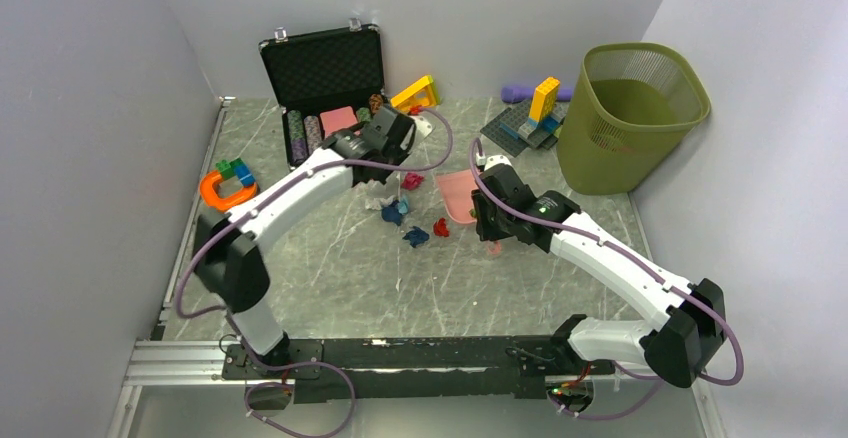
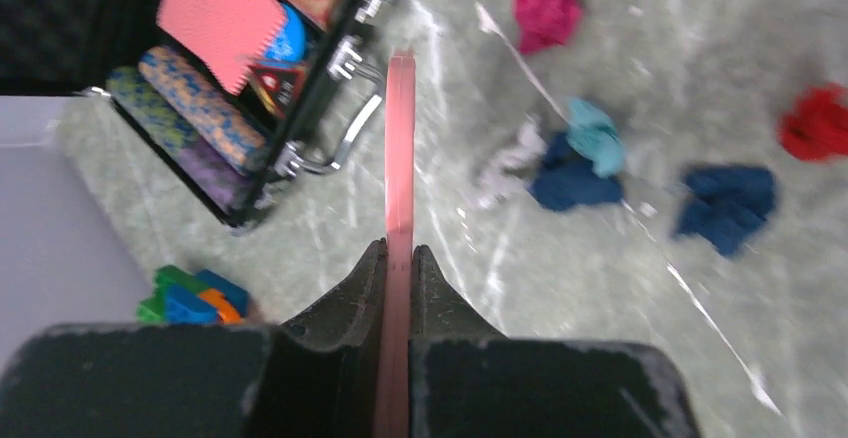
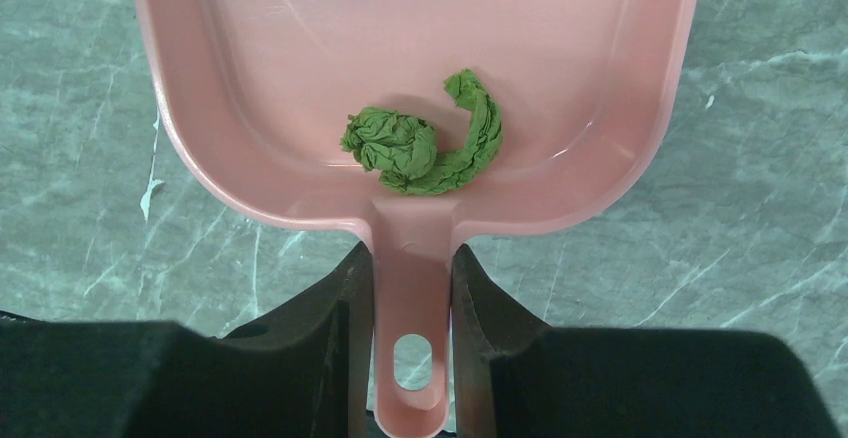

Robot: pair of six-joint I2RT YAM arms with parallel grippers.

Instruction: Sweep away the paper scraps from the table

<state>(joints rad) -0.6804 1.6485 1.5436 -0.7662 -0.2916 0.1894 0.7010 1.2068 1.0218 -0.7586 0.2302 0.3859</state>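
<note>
Paper scraps lie loose on the table (image 1: 330, 278): magenta (image 1: 411, 180), white (image 1: 377, 201), teal and navy (image 1: 395, 212), navy (image 1: 416, 237) and red (image 1: 441, 227). The left wrist view shows the same ones: magenta (image 2: 549, 3), teal (image 2: 595, 136), navy (image 2: 727, 206), red (image 2: 818, 123). My left gripper (image 1: 390, 153) (image 2: 400, 250) is shut on a thin pink tool (image 2: 400, 138) seen edge-on, just left of the scraps. My right gripper (image 1: 482, 220) (image 3: 412, 258) is shut on the handle of a pink dustpan (image 1: 455, 194) (image 3: 300, 78). A green scrap (image 3: 425, 148) lies inside it.
An open black case (image 1: 325, 68) with striped chips (image 2: 195, 108) stands at the back. A green wastebasket (image 1: 625, 118) is at the back right. Toy blocks (image 1: 535, 108), a yellow block (image 1: 415, 93), an orange toy (image 1: 225, 193) and pale walls ring the table.
</note>
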